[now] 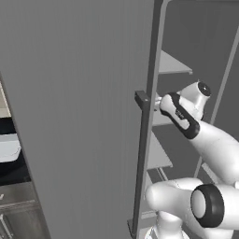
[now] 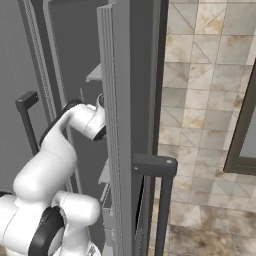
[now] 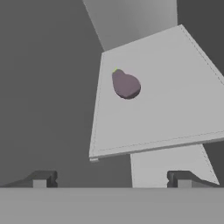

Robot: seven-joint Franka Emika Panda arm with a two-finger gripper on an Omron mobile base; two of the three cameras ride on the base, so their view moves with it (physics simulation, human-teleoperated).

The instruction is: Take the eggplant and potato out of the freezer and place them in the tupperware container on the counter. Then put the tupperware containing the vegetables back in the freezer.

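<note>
So the gripper [image 3: 112, 178] is spread wide with nothing between its tips, and it's aimed into the open freezer [image 1: 74, 116] at the eggplant [image 3: 125, 84], which sits alone on a pale grey shelf [image 3: 175, 109], well short of the fingertips and toward the back left part of that shelf. You can just make out the little green stem end pointing away toward the back wall. There's a second shelf edge peeking out below the first one, nothing visible on it. From the base cameras, the arm [image 1: 205, 135] reaches past the edge of the freezer door, right by its dark bar handle [image 1: 144, 140], with the wrist already tucked in among the shelves. No sign of the potato from here, so can't say where it's hiding. To the left of the freezer door there's a sliver of the dark counter [image 1: 9, 168] with the pale tray-like container [image 1: 8, 147] sitting on it. My read: this is the very first step, going for the eggplant, nothing packed yet. Next it needs to push the hand further in over the shelf, line the fingers up around the plump body and close. It's rounded, so it might roll if nudged off centre.
</note>
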